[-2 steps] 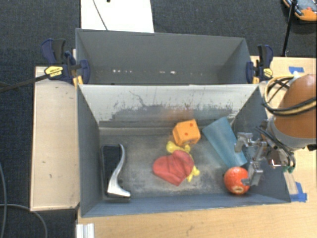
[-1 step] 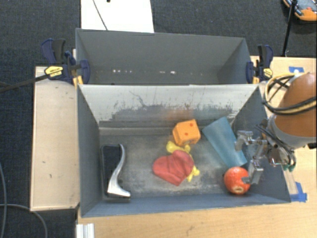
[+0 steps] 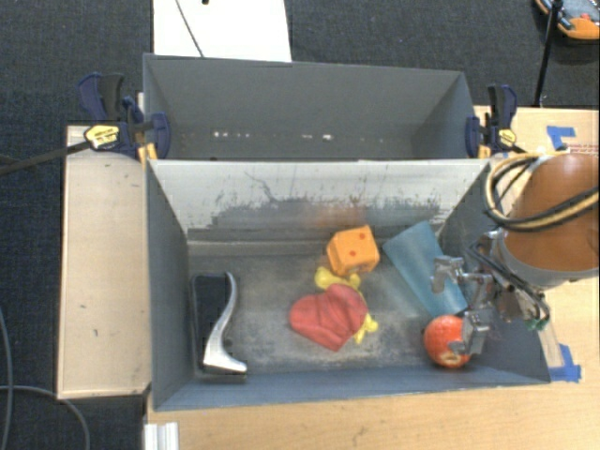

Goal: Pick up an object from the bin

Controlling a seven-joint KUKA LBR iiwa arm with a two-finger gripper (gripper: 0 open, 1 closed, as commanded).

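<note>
- The gripper (image 3: 467, 330) is low in the bin's (image 3: 309, 204) front right corner, right beside a red ball (image 3: 443, 341). I cannot tell if it is spread or pinching.
- A blue sheet (image 3: 417, 256) leans just behind the ball.
- An orange block (image 3: 353, 249) and a red lump (image 3: 326, 317) lie mid-bin, apart from the ball.

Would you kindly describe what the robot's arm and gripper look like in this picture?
The arm's wrist wears a rounded, glossy orange cover. Black and pale yellow cables loop beside it on the bin side. Beyond the cover, the gripper is a compact assembly of silvery metal and dark parts.
</note>
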